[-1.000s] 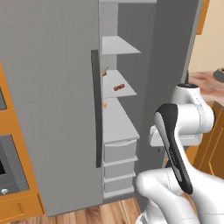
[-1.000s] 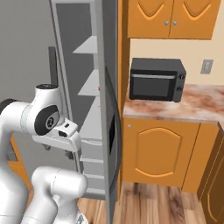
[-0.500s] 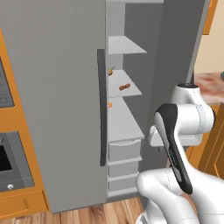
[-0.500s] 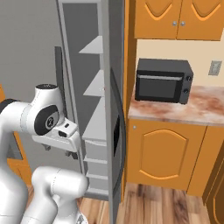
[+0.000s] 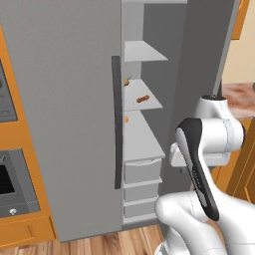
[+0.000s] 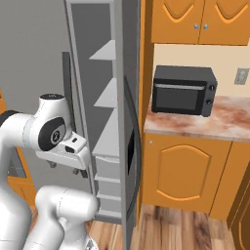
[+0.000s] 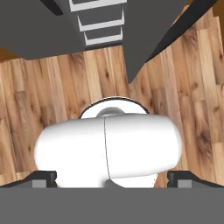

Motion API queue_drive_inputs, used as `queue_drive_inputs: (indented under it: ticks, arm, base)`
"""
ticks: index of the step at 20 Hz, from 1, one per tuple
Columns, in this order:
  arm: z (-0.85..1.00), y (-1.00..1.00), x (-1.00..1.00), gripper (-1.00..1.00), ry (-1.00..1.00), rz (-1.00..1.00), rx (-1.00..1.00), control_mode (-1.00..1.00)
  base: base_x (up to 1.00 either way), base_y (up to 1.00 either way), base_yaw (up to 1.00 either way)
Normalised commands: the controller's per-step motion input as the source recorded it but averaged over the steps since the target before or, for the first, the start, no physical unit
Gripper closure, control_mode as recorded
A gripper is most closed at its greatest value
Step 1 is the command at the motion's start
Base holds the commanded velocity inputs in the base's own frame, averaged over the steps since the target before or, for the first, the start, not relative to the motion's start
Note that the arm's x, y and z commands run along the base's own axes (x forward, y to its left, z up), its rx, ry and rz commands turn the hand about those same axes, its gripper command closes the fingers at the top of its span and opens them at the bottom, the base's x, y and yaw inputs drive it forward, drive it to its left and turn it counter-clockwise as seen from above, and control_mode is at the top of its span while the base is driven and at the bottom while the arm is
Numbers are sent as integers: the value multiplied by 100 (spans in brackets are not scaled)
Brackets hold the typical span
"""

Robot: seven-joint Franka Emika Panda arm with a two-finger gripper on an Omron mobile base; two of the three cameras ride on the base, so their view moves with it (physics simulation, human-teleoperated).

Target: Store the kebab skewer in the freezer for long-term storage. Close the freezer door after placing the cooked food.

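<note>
skewer: thin reddish-brown kebab skewer (image 5: 142, 99) lies on freezer shelf
door: tall grey freezer door (image 6: 131, 122) wide open, arm could snag it
claw: two-finger gripper (image 7: 112, 179) spread wide, empty (points floorward)

The freezer (image 5: 144, 144) stood open, a narrow tall compartment in the big grey fridge, with light grey shelves above and three pale drawers stacked at the bottom. The kebab skewer (image 5: 143, 99) lay flat on the second shelf from the top, a small thin stick with reddish-brown chunks, slanting slightly and set toward the middle of that shelf. The freezer door (image 5: 196, 79) was swung out wide to the right of the opening, a tall flat grey slab seen nearly edge-on. In the right base view its outer face showed a long dark handle and a small black panel (image 6: 131, 153).
</note>
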Motion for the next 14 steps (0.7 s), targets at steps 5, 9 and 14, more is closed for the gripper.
queue_drive_inputs:
  ticks: [5,9,14]
  arm:
    - [0,-17,4,-100,-6,2,0,-100]
    - [0,-65,0,-100,-22,9,3,-100]
    - [0,-75,2,-100,-14,10,5,-100]
  base:
    - [0,0,0]
    - [0,0,0]
    - [0,0,0]
